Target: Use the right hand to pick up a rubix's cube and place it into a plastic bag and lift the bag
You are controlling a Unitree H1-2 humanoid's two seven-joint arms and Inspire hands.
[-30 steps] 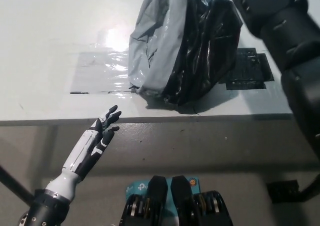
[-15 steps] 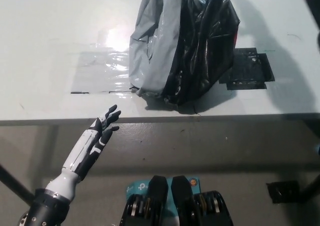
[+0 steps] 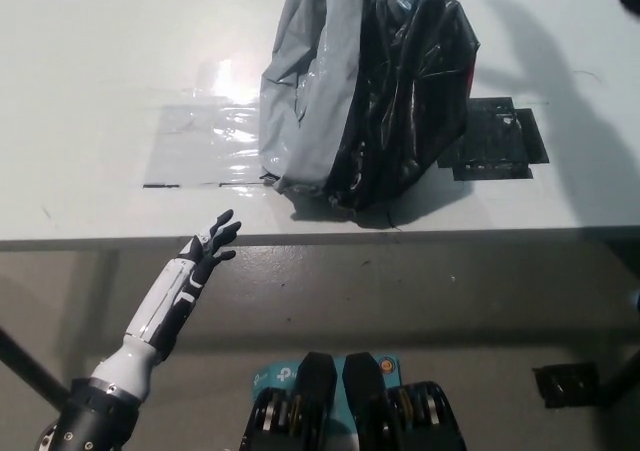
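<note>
The bag [image 3: 365, 91] sits slumped on the worktop [image 3: 100, 91], no cube visible, perhaps already inside, so lifting looks left, while the right hand is out of view and the left hand [image 3: 205, 256] rests below the edge, fingers spread, empty.

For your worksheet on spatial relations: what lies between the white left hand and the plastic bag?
In the head view, only the table's front edge and bare tabletop separate the left hand from the plastic bag.

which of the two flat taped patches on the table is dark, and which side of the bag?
The black taped patch, flat on the white table right of the grey-and-black plastic bag. The clear glossy film patch lies left of it.
</note>
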